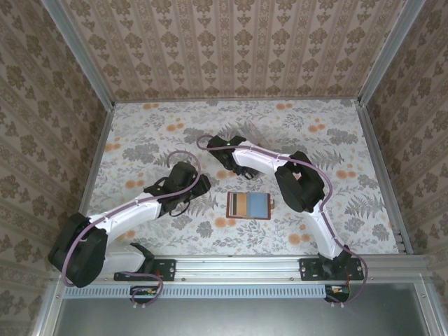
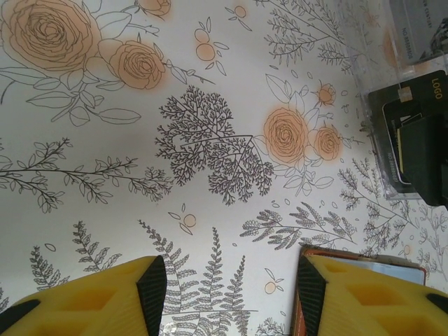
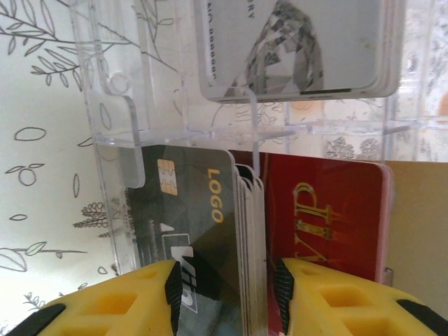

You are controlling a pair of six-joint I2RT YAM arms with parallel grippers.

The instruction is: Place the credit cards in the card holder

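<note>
The left gripper [image 2: 231, 280], jaws apart, hovers by the open card holder [image 1: 250, 205] in the middle of the worktop [image 1: 175, 126]. The right gripper [image 3: 225, 280], also apart, straddles credit cards [image 3: 203, 203] in a clear rack [image 3: 112, 140].

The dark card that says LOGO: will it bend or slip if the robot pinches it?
Probably stiff: the dark card stands flat and straight in the clear stand, no sag. Maybe slippery, since its face looks smooth and shiny. It's thin and packed against other cards, so a neighbour might lift out with it.
</note>
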